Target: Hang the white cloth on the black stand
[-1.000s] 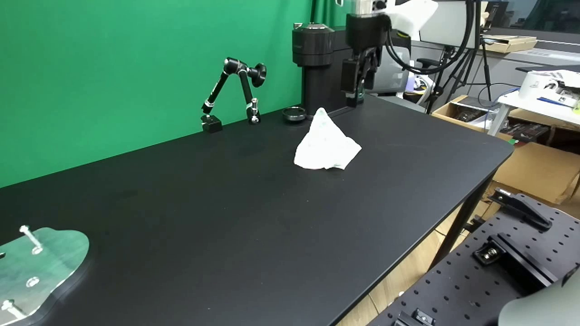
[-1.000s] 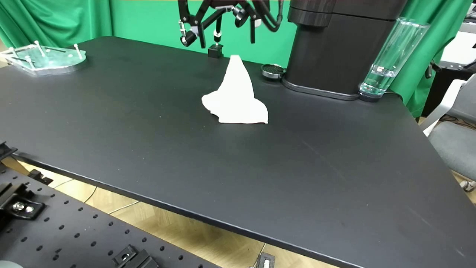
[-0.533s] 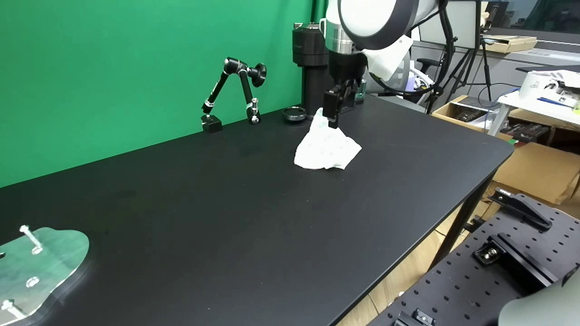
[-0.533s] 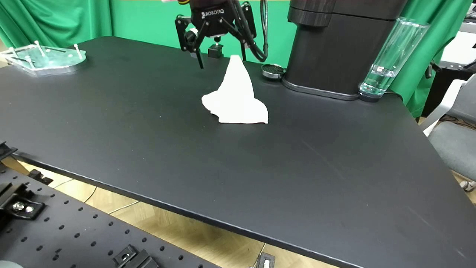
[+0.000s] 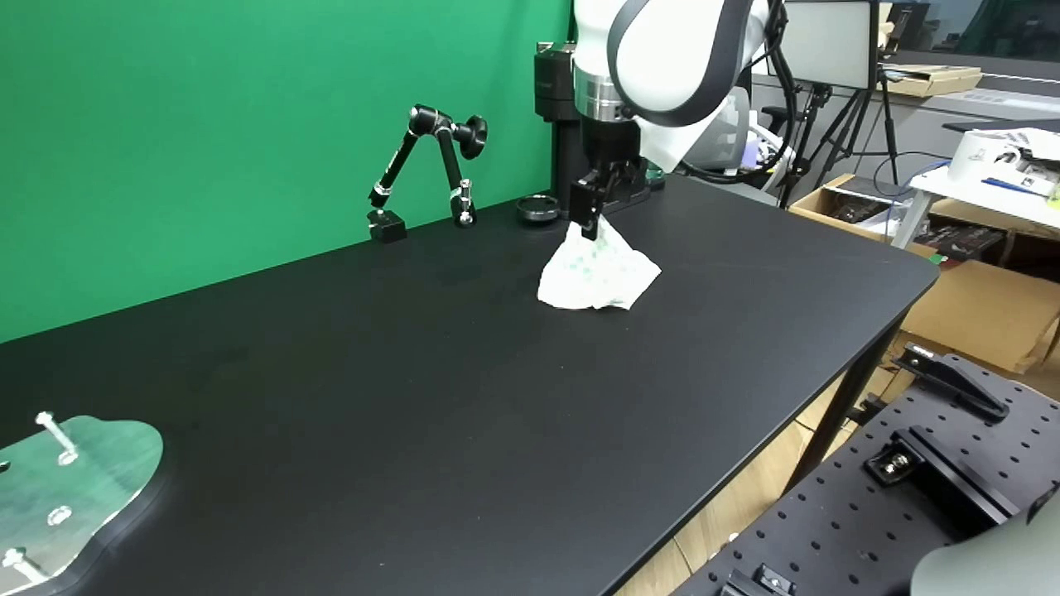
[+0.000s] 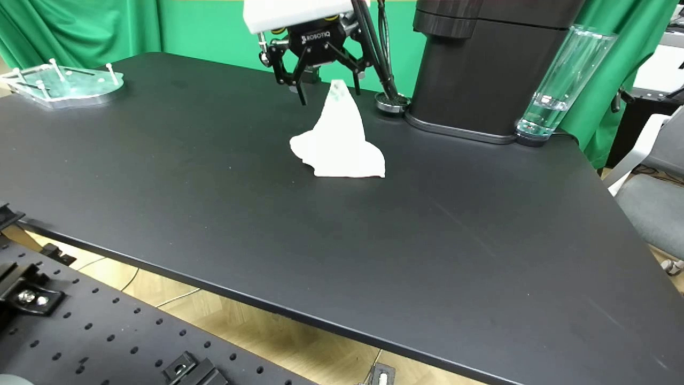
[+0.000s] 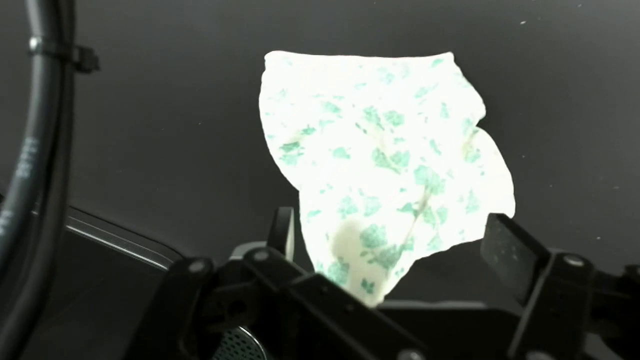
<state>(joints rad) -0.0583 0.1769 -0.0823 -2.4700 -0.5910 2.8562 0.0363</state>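
Upper centre in an exterior view, the gripper [image 6: 330, 97] hangs at the white cloth [image 6: 339, 141], jaws wide apart! Pre-grasp, surely; next calls for lowering and pinching.

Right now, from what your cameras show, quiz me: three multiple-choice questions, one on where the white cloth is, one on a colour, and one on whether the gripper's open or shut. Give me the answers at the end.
1. Where does the white cloth rest?
A. On the floor
B. On the black table
C. On the grey chair

2. What colour is the print on it?
A. Green
B. Red
C. Orange

3. How does the gripper stand?
A. Shut on the cloth
B. Shut with nothing in it
C. Open

1 is B: both exterior views show the cloth lying on the table.
2 is A: the wrist view shows green leaf-like patches scattered over the white.
3 is C: in the wrist view its jaws stand wide apart, with part of the cloth showing between them.
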